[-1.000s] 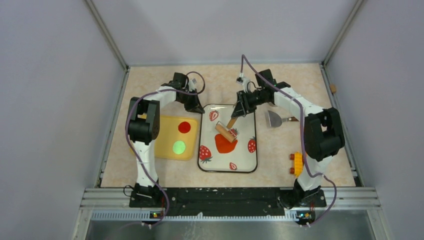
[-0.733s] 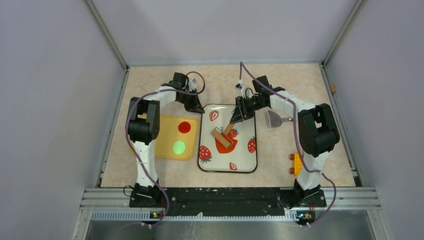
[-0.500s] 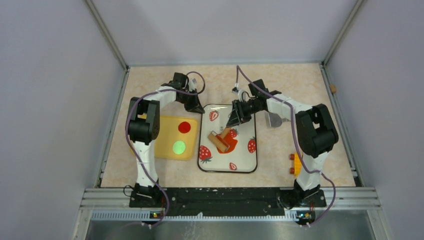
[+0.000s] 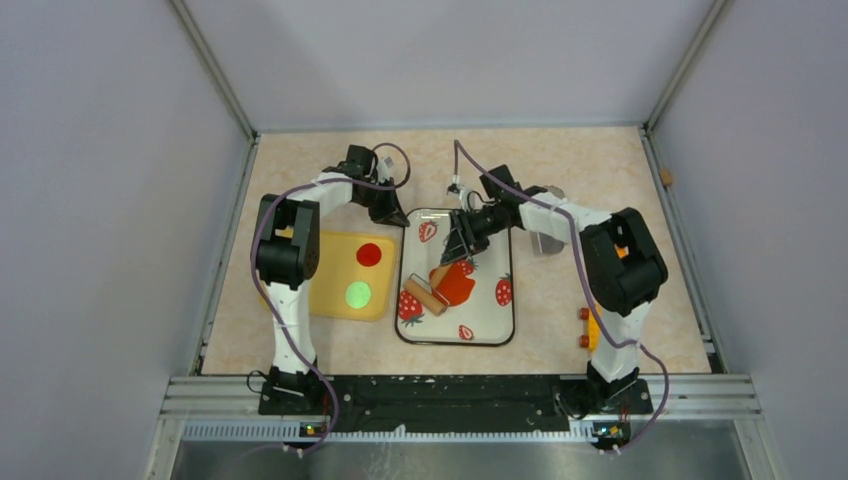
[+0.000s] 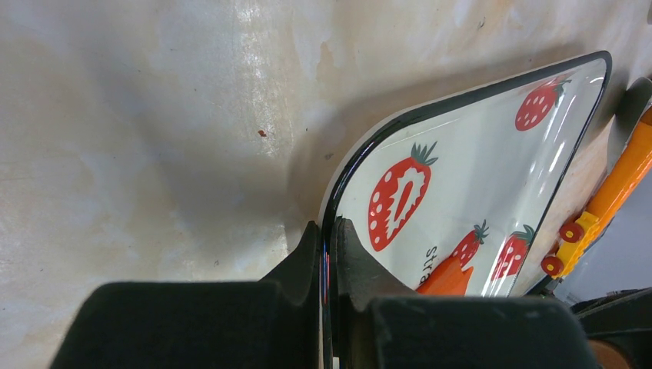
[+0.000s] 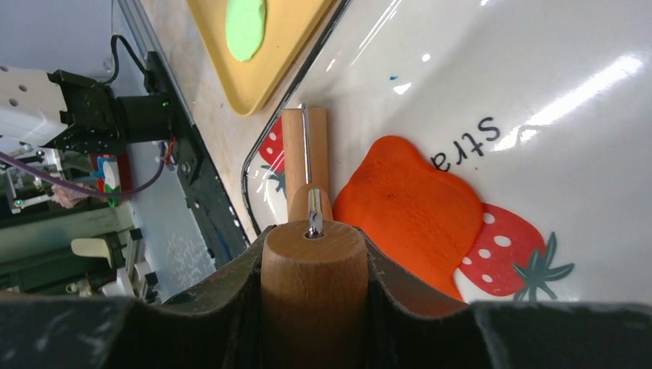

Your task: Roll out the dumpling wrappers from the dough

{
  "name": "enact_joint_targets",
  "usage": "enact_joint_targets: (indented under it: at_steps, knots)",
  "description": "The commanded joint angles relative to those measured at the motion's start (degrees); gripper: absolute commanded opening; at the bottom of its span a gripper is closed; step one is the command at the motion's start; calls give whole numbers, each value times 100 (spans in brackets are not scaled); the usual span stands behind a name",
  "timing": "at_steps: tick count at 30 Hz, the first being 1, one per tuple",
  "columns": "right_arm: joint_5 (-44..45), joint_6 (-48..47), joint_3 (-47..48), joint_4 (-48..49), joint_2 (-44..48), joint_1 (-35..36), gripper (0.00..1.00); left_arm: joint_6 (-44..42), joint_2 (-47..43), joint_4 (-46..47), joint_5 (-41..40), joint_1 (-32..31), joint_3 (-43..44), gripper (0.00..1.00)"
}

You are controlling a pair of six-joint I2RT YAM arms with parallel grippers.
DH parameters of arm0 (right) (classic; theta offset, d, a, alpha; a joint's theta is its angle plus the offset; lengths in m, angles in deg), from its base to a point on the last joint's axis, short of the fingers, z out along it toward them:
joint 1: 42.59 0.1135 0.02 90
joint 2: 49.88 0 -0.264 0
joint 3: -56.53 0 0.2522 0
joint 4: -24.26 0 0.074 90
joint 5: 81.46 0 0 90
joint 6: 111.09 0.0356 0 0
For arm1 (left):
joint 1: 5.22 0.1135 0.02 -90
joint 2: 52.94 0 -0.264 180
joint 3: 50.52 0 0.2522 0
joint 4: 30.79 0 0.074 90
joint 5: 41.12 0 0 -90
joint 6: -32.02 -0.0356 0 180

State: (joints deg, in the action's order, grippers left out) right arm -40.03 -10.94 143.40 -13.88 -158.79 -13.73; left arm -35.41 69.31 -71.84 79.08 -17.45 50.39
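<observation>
Wood roller [image 6: 311, 284], flat irreg. dough [image 6: 407, 207], glossy tray [image 5: 480, 165]

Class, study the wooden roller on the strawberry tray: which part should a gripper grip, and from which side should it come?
Grip the roller by its round handle, coming from the far side of the tray, in line with the handle. That leaves the barrel free to turn over the dough. The right gripper holds it this way.

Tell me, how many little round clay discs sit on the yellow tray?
2: a red disc at the far side of the yellow tray, and a green disc at its near side. The left arm may hide more.
</observation>
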Motion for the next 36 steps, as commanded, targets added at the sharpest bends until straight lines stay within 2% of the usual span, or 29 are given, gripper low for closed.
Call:
enact_joint_targets:
  at_steps: [1, 5, 10, 24, 36]
  knots:
    - [-40, 111, 307, -109, 250, 129, 0, -130, -57, 92, -552, 1, -113, 0]
    - [-371, 231, 451, -123, 719, 35, 0, -122, -43, 122, -491, -6, -123, 0]
    - [-173, 381, 288, -18, 958, -317, 0, -153, -53, 108, -519, -8, -154, 0]
    - [2577, -826, -286, -921, 283, -708, 0, -279, -189, 66, -643, -16, -228, 0]
    - [3355, -1516, -268, -1339, 106, -1498, 0, -270, -158, 72, -640, -16, -188, 0]
